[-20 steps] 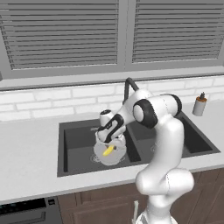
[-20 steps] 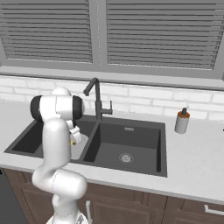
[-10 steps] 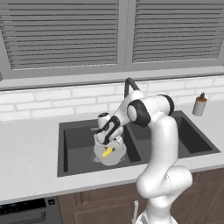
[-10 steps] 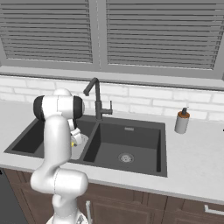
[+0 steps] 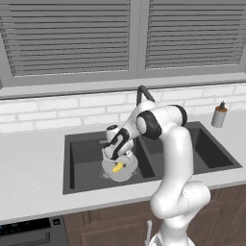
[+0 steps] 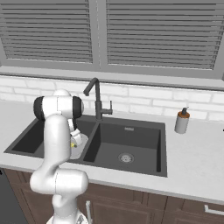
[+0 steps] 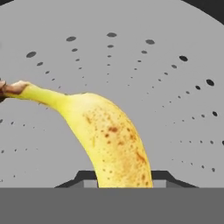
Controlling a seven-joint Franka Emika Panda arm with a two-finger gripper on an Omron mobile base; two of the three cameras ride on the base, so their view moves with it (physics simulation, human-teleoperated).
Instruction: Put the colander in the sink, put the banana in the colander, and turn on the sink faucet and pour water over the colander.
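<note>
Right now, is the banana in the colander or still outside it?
In. The banana lies against the colander's perforated inner wall in the hand view, inside the sink.

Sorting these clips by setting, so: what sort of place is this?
A simulated home kitchen, it seems: a dark double-basin sink with a gooseneck faucet set in a light counter, white brick backsplash and shuttered windows behind. A colander holding a banana sits in the left basin.

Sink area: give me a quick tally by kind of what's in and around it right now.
Colander: 1
Banana: 1
Sink basins: 2
Drains visible: 2
Faucet: 1
Soap bottle: 1
Total: 8
</note>
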